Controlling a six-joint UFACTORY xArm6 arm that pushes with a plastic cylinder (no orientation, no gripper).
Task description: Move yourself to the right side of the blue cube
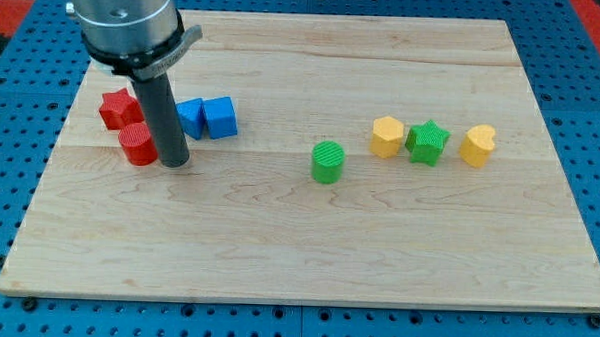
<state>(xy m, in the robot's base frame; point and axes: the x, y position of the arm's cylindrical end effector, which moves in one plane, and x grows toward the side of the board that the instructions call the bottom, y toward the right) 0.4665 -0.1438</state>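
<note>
The blue plastic cube point(220, 117) sits at the board's upper left. Our tip point(175, 163) rests at its seven o'clock, beside the red cylinder point(138, 144) — no claw exists, only a rod. We judge the move to its three o'clock side remains.

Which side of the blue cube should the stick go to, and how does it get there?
Aim for the cube's flat face on the view's right; bare board lies beside it there. My tip sits below-left of it, next to the red cylinder, with another blue block on the cube's left. I'd probably swing below both blues, then up.
</note>
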